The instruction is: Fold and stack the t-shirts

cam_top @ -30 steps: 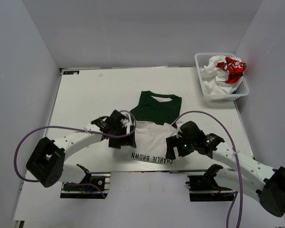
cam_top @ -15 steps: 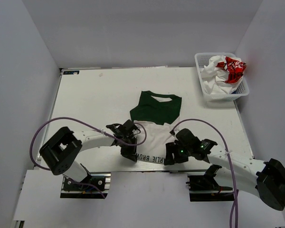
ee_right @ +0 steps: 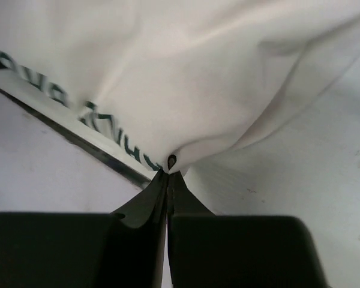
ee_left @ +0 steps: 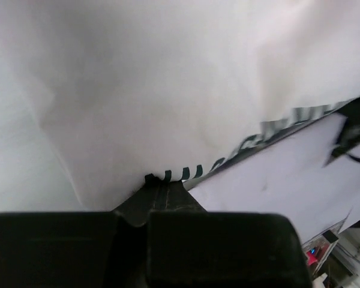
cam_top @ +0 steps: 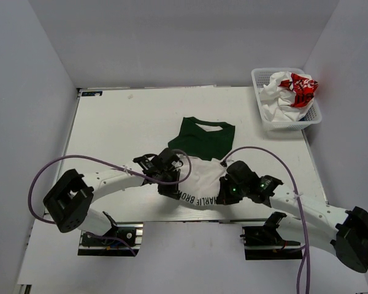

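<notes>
Off-white t-shirt [cam_top: 199, 173] lies flat on the table [cam_top: 122, 122], below and to the left of the basket [cam_top: 258, 92], with a separate dark green t-shirt on the side nearer the basket and its own lettered hem on the far side. The left gripper [cam_top: 172, 191] and the right gripper [cam_top: 224, 195] are each pressed together on a corner of that hem. Both wrist views show pale cloth bunched into closed fingertips. The right gripper is the one closer to the basket. A white t-shirt with red print [cam_top: 291, 89] sits crumpled inside the basket.

The step in hand looks like the hem-to-collar fold. To do it well, raise both corners together and only high enough for the hem to clear the cloth beneath. Carry them toward the basket side at an even pace, so the lettered edge travels straight and not skewed. Hold the span between your two grips just taut; slack will probably wrinkle the fold, and too much pull may drag the collar out of place. Whether each pinch has caught both layers cannot be told, so watch for a layer left behind as you lift.
</notes>
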Tool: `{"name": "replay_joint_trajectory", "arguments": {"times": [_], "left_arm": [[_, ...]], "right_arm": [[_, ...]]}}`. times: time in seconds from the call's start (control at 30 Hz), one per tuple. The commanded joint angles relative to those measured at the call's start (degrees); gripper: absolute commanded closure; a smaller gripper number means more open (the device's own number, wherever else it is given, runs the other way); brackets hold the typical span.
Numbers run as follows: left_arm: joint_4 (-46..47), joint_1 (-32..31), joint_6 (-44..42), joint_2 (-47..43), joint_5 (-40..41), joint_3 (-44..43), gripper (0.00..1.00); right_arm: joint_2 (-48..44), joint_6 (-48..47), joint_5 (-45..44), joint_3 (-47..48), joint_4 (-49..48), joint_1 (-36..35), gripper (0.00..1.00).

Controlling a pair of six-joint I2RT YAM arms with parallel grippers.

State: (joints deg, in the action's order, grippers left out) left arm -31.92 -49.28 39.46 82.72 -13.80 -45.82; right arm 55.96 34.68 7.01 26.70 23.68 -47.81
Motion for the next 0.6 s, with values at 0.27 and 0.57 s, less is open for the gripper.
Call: {"name": "replay_joint_trajectory", "arguments": {"times": [0.27, 0.57], "left_arm": [[-9.72, 1.20, -1.50, 4.28, 19.72, -27.69, 1.00], [-22.03, 4.89, -1.85, 22.91, 30.23, -58.74, 1.00]], "right_arm": [[0.11, -3.21, -32.46, 20.84, 6.91, 1.05, 1.00], [9.23, -6.99, -40.76, 31.56, 1.20, 8.95, 1.00]]}}
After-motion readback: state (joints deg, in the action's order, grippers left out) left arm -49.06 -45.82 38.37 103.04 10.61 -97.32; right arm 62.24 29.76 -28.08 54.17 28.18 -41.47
